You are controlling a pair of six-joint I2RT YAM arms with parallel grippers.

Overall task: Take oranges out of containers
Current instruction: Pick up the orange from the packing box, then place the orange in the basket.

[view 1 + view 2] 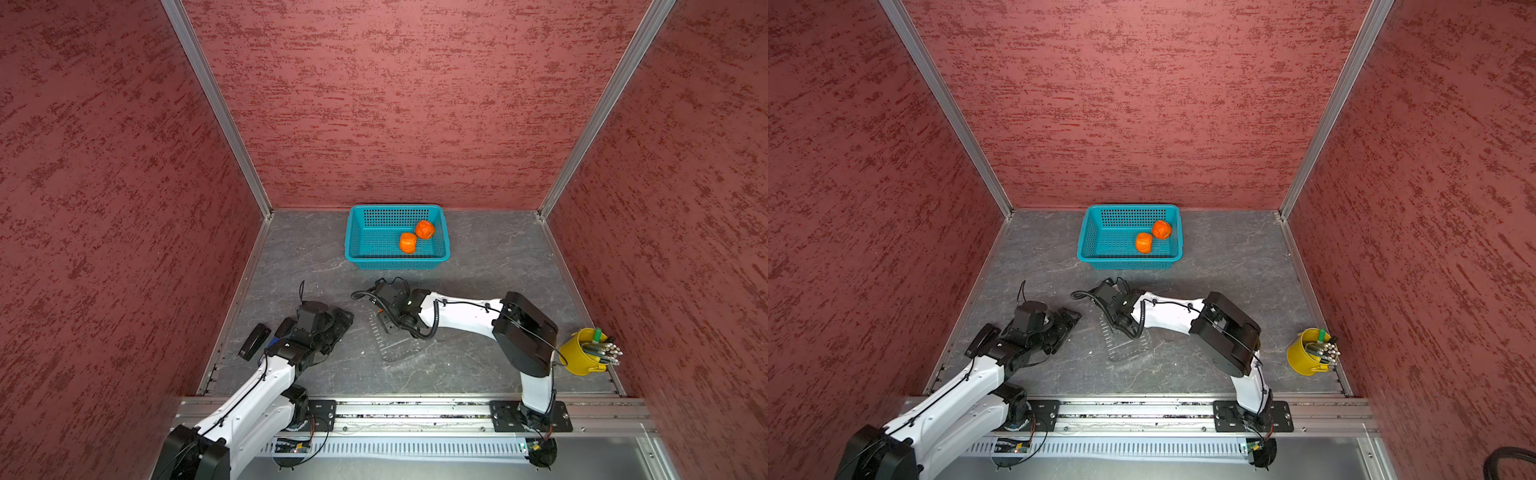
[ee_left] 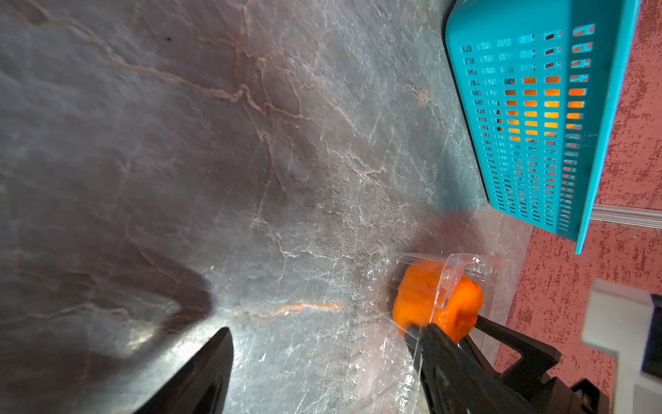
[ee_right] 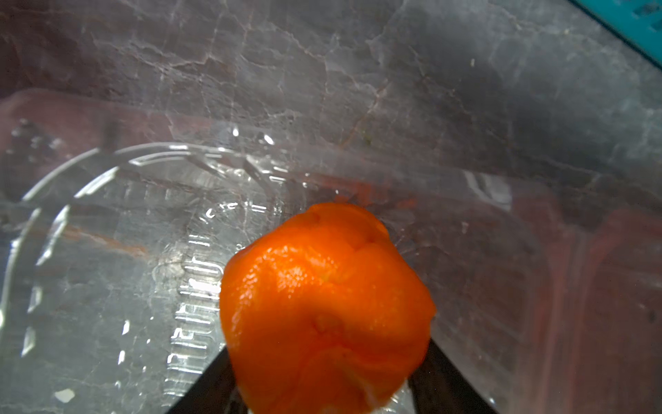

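Grey marbled tabletop (image 1: 498, 270) w/ teal basket (image 1: 397, 262) at back, clear tray (image 1: 395, 353) mid, yellow bucket (image 1: 575, 361) rt, black stapler-like obj (image 1: 254, 341) left.

A teal basket (image 1: 353, 237) stood far and central on the grey table (image 1: 490, 257), holding two oranges (image 1: 407, 242) just beside each other. Nearer, the right gripper (image 1: 384, 322) pointed down into the clear tray's (image 1: 397, 347) far-left corner, a speck of a third orange (image 1: 378, 309) showing beside it. The left gripper (image 1: 343, 319) was left of the tray, apart from it. A yellow bucket (image 1: 579, 353) of pens (image 1: 604, 351) stood near right.
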